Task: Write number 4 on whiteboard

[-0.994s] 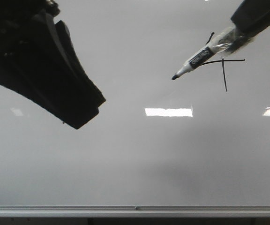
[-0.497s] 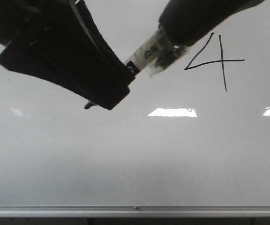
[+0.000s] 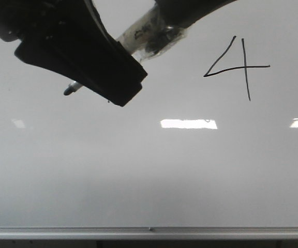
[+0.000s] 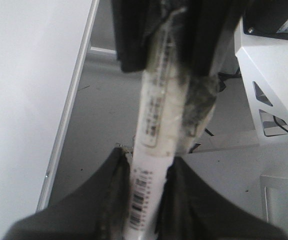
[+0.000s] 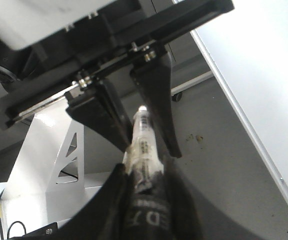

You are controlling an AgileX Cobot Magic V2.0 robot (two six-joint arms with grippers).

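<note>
The number 4 [image 3: 244, 66] is drawn in thin black strokes at the upper right of the whiteboard [image 3: 149, 170]. My right gripper [image 3: 172, 18] reaches in from the top and is shut on the rear end of a white marker [image 3: 136, 35]; in its own view [image 5: 146, 167] the jaws clamp the marker's dark taped barrel [image 5: 144, 135]. My left gripper [image 3: 131, 85] at the upper left straddles the marker, whose tip [image 3: 69, 90] sticks out on its far left side. In the left wrist view the fingers [image 4: 146, 160] flank the barrel [image 4: 156, 115] closely, with thin dark gaps.
A silver rail [image 3: 149, 232] runs along the board's lower edge. Bright rectangular light reflections [image 3: 188, 124] lie on the board. A white metal frame [image 4: 269, 90] stands beside the board over a grey floor [image 5: 219, 165].
The right gripper has carried the marker left, away from the finished 4, and slid it between the left gripper's fingers. The tip now pokes out farther left and higher. The left gripper rose slightly.
</note>
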